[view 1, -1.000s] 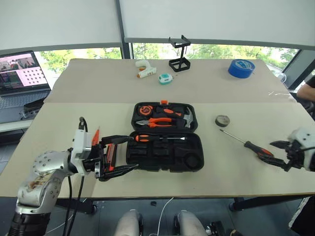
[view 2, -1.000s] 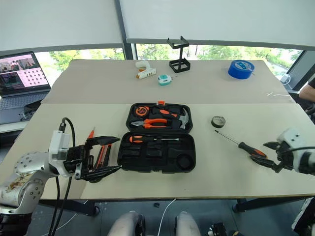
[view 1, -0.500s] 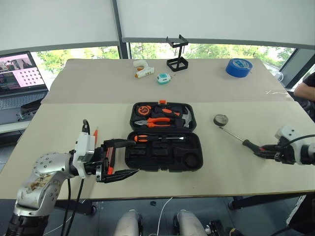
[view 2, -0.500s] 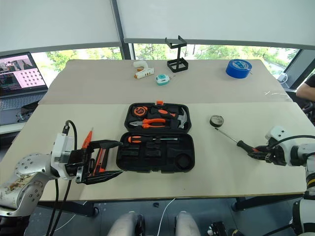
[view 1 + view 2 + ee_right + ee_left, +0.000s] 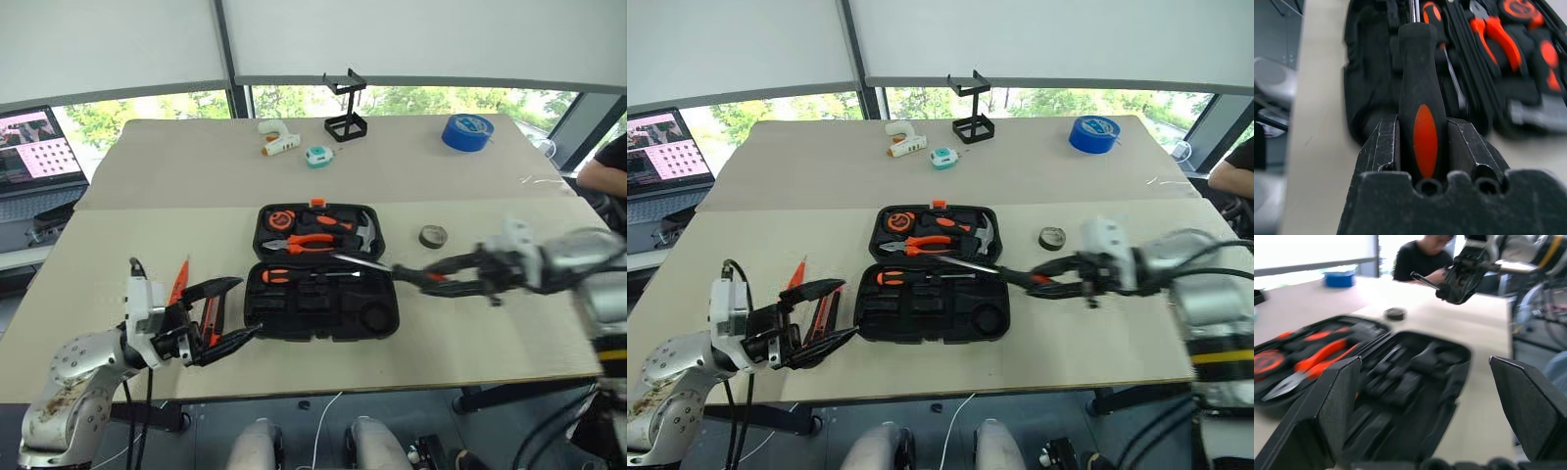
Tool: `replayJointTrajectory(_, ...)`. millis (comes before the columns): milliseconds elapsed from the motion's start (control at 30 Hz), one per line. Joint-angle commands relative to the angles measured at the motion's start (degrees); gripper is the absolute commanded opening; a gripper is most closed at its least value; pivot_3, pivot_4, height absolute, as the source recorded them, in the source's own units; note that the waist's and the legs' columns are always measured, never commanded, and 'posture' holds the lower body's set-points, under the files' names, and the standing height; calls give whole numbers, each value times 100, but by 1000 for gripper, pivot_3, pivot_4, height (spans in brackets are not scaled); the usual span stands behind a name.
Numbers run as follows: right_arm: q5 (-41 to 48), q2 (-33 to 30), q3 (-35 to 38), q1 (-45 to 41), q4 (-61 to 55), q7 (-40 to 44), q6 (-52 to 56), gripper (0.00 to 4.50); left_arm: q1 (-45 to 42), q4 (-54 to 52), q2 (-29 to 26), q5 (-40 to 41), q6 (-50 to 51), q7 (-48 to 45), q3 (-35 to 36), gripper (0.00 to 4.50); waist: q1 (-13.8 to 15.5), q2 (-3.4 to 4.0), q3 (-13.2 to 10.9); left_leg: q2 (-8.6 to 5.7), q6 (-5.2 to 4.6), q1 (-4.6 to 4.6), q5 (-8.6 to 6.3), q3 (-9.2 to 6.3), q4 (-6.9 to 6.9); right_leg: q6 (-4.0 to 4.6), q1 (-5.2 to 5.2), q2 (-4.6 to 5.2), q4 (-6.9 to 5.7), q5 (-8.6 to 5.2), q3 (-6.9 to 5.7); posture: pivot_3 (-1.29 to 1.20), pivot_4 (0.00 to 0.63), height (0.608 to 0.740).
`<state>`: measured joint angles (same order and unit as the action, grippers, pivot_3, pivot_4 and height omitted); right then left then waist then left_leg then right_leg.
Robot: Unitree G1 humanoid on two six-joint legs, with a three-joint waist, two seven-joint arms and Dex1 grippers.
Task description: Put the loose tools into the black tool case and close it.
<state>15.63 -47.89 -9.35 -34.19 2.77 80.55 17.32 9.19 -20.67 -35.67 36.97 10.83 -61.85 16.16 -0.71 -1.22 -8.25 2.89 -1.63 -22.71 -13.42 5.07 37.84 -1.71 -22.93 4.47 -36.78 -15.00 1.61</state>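
Black plastic, the case (image 5: 319, 272) lies open in the middle of the bench (image 5: 118, 245), its far half filled with pliers, a hammer and a tape measure, and one screwdriver already lying in the near half. The right end effector (image 5: 438, 273) pinches the black-and-orange handle of a second screwdriver (image 5: 392, 269) and holds it above the bench at the case's right edge, shaft pointing over the open case; the right wrist view shows the handle squeezed between both fingers (image 5: 1466, 147). The left end effector (image 5: 227, 313) hovers just left of the case with its fingers spread wide and nothing between them. Beside it on the bench lie the orange tester (image 5: 178, 282) and the knife (image 5: 209, 315). A small grey tape roll (image 5: 432, 236) sits right of the case.
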Motion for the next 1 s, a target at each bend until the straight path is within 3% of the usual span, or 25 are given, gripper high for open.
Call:
replayJointTrajectory(33, -645, 220, -560, -561, 71, -391, 539, 1004, 70, 159, -86, -163, -251, -16, 188, 4500, 46, -3, -1, -1, 1, -23, 0, 0, 4, 0, -22, 1, -1, 0, -3, 0, 150, 740)
replayJointTrajectory(267, -1517, 574, -1421, -1010, 645, -423, 241, 1004, 26, 132, -7, -197, -315, 9, 88, 4500, 124, -6, -1, -7, 1, -88, 1, 5, 15, -1, -75, 3, 1, 3, -13, 0, 150, 740)
replayJointTrajectory(667, -1852, 1055, -1626, -1408, 1086, -368, 419, 1004, 158, 168, 200, -372, -567, 92, -49, 4500, 14, -10, 1, -3, 7, -105, 6, 9, 15, 3, -111, -7, -28, 5, -10, 0, 150, 740)
replayJointTrajectory(733, -1806, 1039, -1605, -1401, 1042, -231, 354, 2020, 185, 161, 214, -379, -593, 104, -71, 4500, 4, -10, 1, -4, 8, -105, 6, 9, 15, 4, -111, -6, -30, 5, -10, 0, 150, 740)
replayJointTrajectory(800, -1558, 970, -1398, -1411, 978, -16, 153, 2593, 226, 148, 223, -372, -603, 113, -70, 4500, 4, -10, 1, -4, 8, -105, 6, 9, 15, 3, -112, -6, -30, 5, -10, 0, 150, 740)
replayJointTrajectory(1000, -1072, 742, -777, -1480, 1165, 308, -298, 2593, 335, 121, 228, -365, -624, 139, -36, 4500, 7, -11, 1, -4, 8, -106, 6, 9, 15, 3, -112, -6, -30, 5, -10, 0, 150, 740)
